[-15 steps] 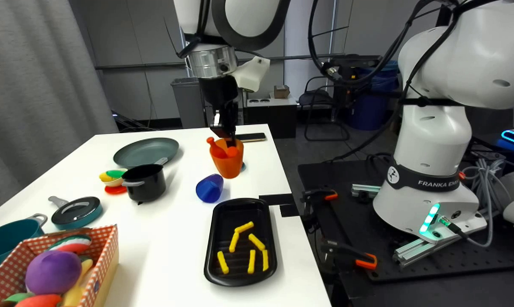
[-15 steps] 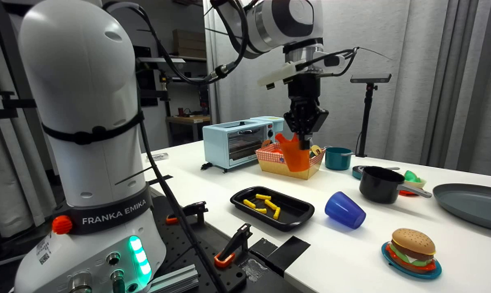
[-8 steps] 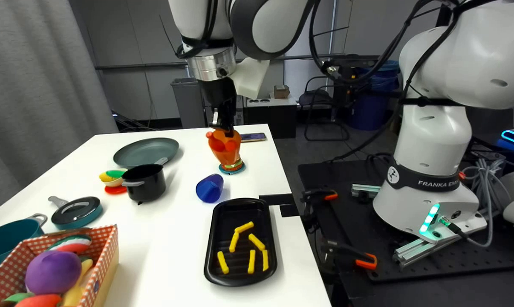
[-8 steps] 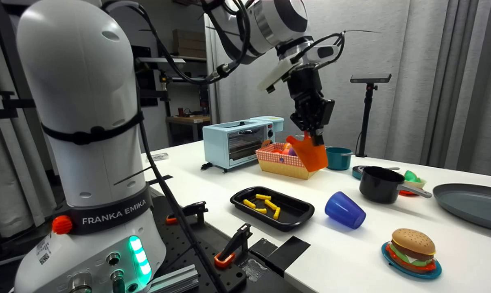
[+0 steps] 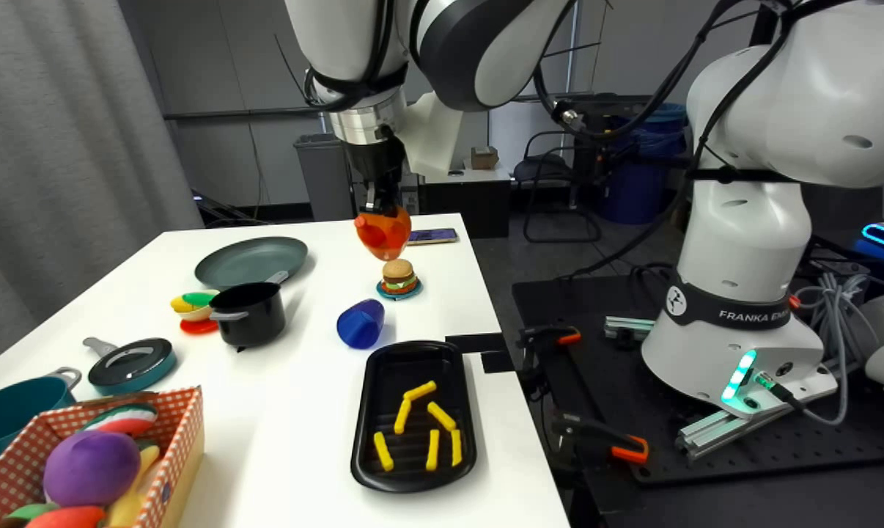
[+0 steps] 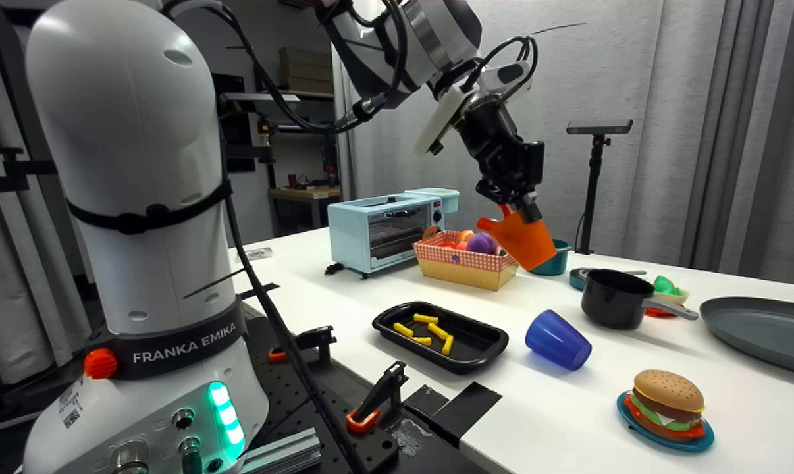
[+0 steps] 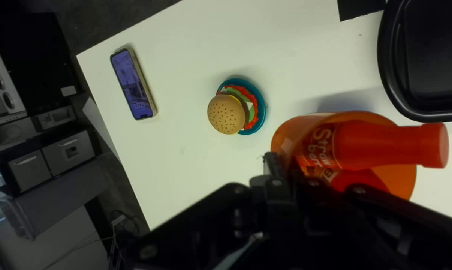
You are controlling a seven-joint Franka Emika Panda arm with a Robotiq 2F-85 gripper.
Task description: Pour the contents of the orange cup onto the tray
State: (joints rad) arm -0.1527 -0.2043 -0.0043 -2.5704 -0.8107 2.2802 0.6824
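End effector [image 7: 285,168] has the orange cup [image 7: 299,125] pinched by its wall in the wrist view, seemingly one finger outside and one within; that corner is dark, so the inner finger is a fair guess. Beyond the fingertips, in the tilted cup, lies a red bottle [image 7: 379,146] whose neck juts past the rim, and beside it another red piece [image 7: 355,180], partly hidden. Should the tilt deepen before the cup is carried over the tray [image 7: 436,56], the bottle would likely slide out short. So thin a hold could also let the cup swivel as the load shifts. The tray shows up and to the picture's right of the end effector.

In an exterior view a blue cup [image 5: 361,324] lies on its side, lower than the end effector and, in the picture, between it and the tray; an early spill would probably strike that or the bare tabletop [image 5: 303,418].

In an exterior view, yellow sticks [image 6: 437,331] lie in the tray; a hard drop could knock them over the low rim. The tray is below and to the picture's left of the end effector, and the orange cup's mouth leans toward that side, well apart from it.
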